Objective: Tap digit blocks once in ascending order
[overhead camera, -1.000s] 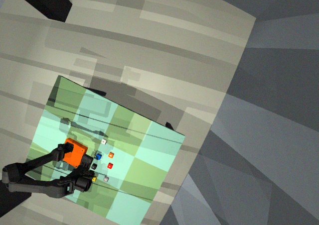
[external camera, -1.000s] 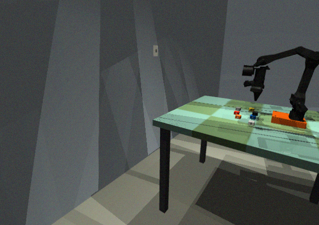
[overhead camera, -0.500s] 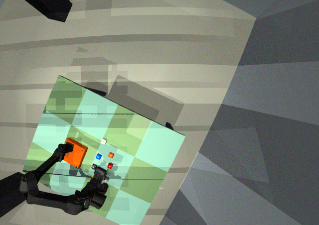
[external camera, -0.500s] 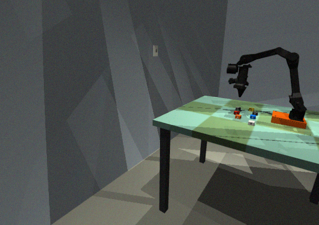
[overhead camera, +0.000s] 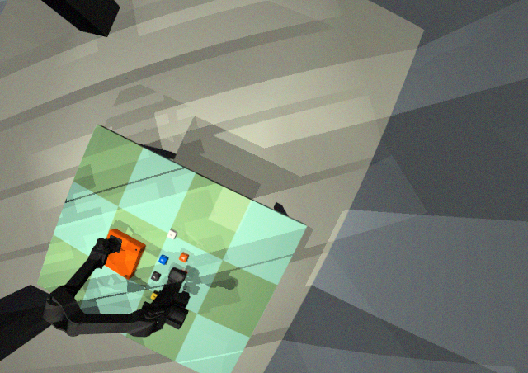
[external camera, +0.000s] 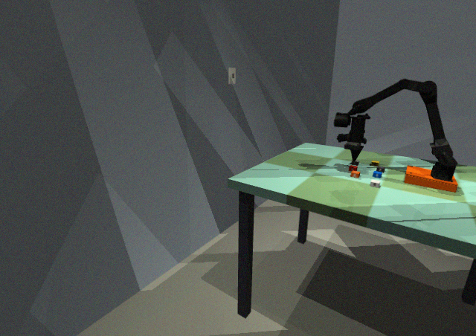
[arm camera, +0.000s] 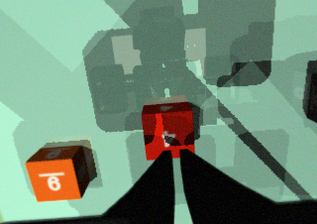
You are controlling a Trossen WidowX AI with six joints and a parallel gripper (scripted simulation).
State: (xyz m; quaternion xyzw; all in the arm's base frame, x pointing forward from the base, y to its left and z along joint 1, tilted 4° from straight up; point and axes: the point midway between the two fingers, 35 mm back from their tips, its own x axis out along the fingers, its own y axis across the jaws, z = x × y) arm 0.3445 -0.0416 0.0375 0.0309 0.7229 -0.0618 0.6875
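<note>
The red block (arm camera: 167,130) sat on the counter (external camera: 291,182) directly under the gripper (arm camera: 176,155), whose tips were nearly closed on nothing and hung just above its top. Coming down closed, they risked shoving it toward the nearby orange block (arm camera: 55,178)

Dim, hard-edged overlapping shadows, grainy

A shadow covers part of the red block's (arm camera: 165,122) digit. A dark block (arm camera: 312,92) is cut off at the wrist view's right edge. From above, the digits are too small to read.
</note>
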